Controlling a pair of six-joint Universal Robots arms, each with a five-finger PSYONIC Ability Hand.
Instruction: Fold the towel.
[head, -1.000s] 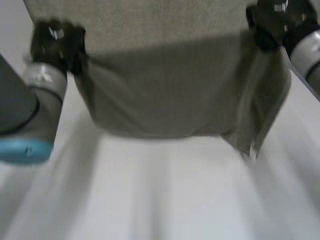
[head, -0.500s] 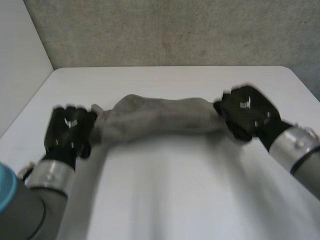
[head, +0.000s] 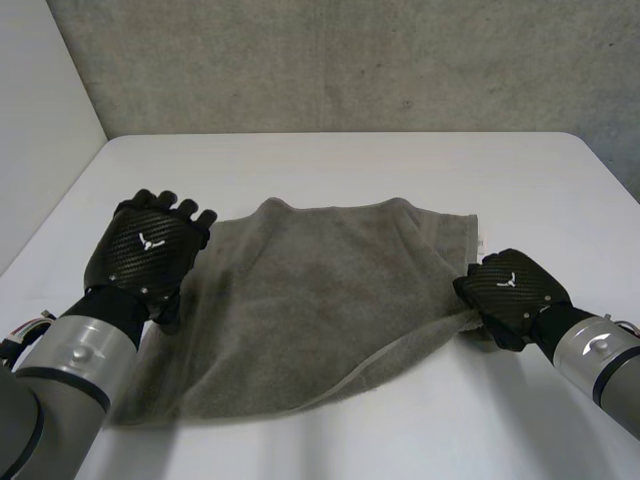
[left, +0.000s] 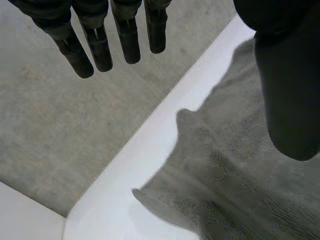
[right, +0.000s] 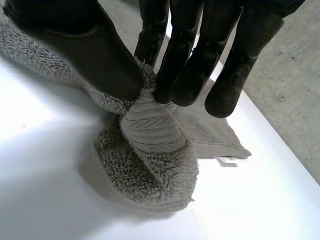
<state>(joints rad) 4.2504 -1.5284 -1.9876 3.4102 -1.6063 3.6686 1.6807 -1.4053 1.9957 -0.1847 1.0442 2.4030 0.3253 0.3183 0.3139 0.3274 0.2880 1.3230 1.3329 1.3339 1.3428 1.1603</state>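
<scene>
I read the right hand (head: 512, 293) pinching the towel's (head: 300, 310) right edge between thumb and fingers (right: 182, 55). The left hand (head: 148, 248), fingers (left: 97, 40) straight and spread, holds nothing at its left edge. The towel lies spread on the white table (head: 330, 165).

towel (head: 300, 310): taupe-grey all over, looped terry pile, no print. Ribbed band (right: 150, 125) on it is the same grey with fine parallel ridges. Label (right: 227, 160): white. left hand (head: 148, 248) and right hand (head: 512, 290): black, carbon-weave pattern on the backs, small white logo on each. arms (head: 70, 370): grey. table (head: 350, 160): plain white. wall (head: 350, 60): mottled grey concrete with darker flecks.
</scene>
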